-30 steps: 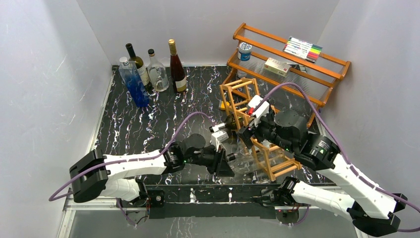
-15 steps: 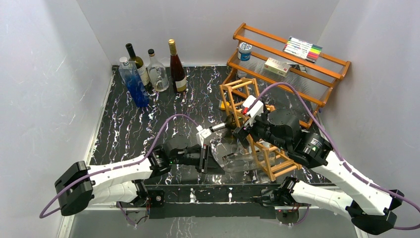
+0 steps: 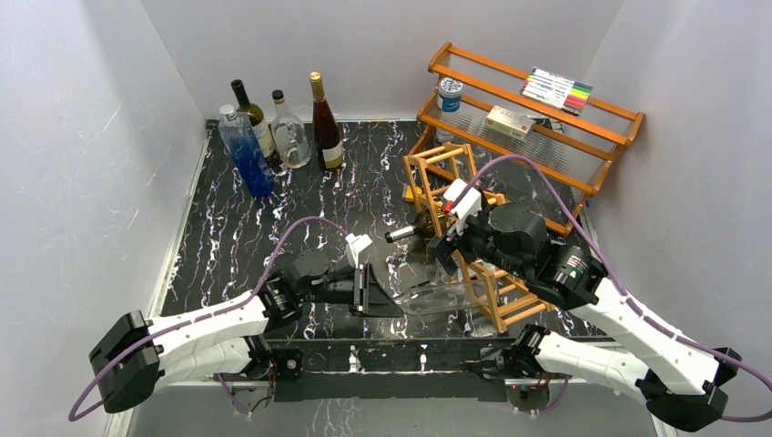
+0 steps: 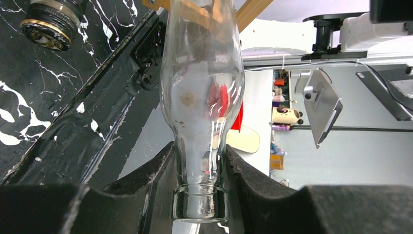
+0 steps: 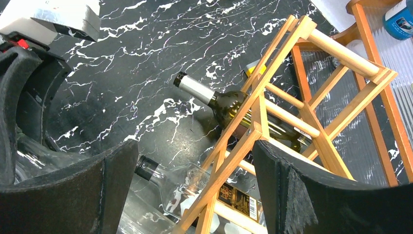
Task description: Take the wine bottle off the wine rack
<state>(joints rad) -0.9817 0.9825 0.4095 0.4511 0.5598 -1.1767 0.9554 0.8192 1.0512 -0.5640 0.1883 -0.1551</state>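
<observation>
The wine rack (image 3: 440, 169) is an orange-brown lattice lying right of centre; it also shows in the right wrist view (image 5: 263, 105). A clear glass wine bottle (image 3: 428, 296) lies on its side, its body at the rack's near end. My left gripper (image 3: 367, 291) is shut on its neck. In the left wrist view the neck (image 4: 200, 165) sits between the black pads, my gripper (image 4: 200, 192) closed just above the lip. My right gripper (image 3: 448, 248) is open above the rack; in the right wrist view (image 5: 195, 195) its jaws straddle a rack bar without touching it.
A dark bottle (image 5: 229, 105) and a clear labelled bottle with a black cap (image 5: 170, 180) lie in the rack. Several bottles (image 3: 273, 132) stand at the back left. A two-tier wooden shelf (image 3: 546, 123) with small items stands at the back right.
My left arm has drawn back to the left with the clear bottle's neck in its gripper, sliding the bottle out of the rack. The right gripper has stayed nearly in place above the rack.
</observation>
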